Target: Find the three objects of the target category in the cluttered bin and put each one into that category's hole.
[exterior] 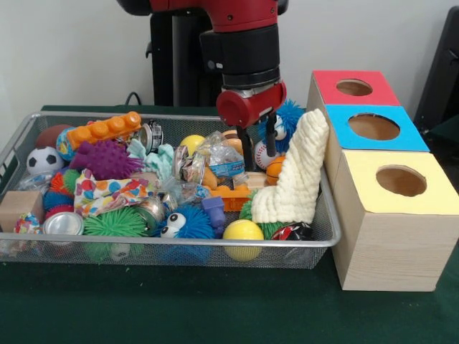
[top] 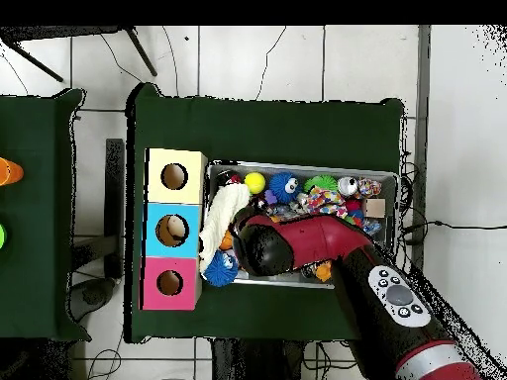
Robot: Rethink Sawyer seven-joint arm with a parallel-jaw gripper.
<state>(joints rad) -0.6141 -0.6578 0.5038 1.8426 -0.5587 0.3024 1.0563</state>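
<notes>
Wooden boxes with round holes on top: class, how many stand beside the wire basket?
3, in one row against the silver wire mesh basket: the yellow-topped wooden box nearest the front camera, the blue-topped wooden box in the middle, the red-topped wooden box farthest back. None seems hidden.

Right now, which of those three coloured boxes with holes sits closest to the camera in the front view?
The yellow-topped box. It is the front one of the row beside the bin; the blue-topped box is in the middle and the red-topped box is farthest back.
</notes>
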